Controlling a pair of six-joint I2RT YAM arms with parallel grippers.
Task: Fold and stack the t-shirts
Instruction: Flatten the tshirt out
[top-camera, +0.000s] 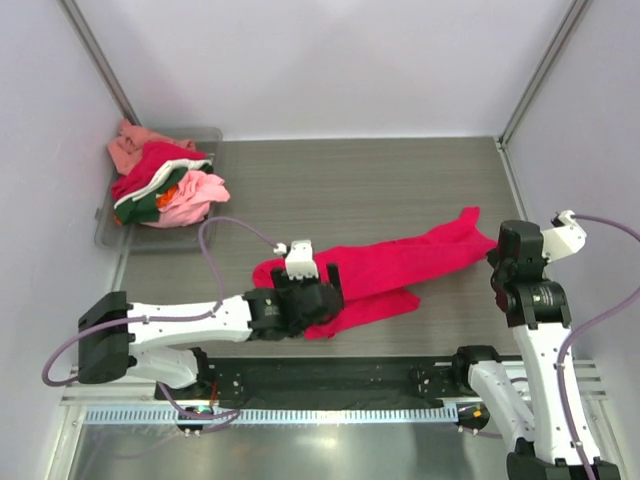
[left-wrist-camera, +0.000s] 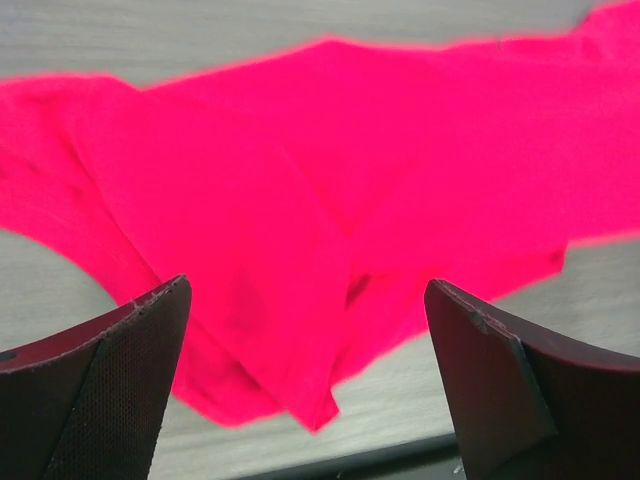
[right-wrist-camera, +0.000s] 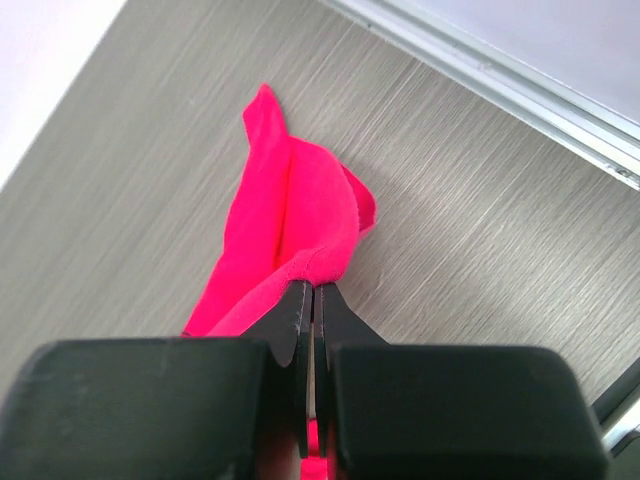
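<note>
The crimson t-shirt (top-camera: 400, 270) lay stretched in a long, rumpled band across the table (top-camera: 350, 180), running from near the front edge on the left up toward the right side. It looked thin, light and limp, the sort of cloth that sags and bunches wherever it is not held. To spread flat it would likely need a hold at two well-separated spots, on a hem or shoulder edge rather than the loose middle. The right gripper (right-wrist-camera: 312, 290) was clamped on a bunched fold at the shirt's right end, with cloth spilling out beyond the fingertips. The left gripper (left-wrist-camera: 308, 290) hung over the doubled-up left end with its fingers wide apart, holding nothing. The other t-shirts (top-camera: 165, 190) sat heaped in a clear bin (top-camera: 210, 138) at the far left corner, well apart.
</note>
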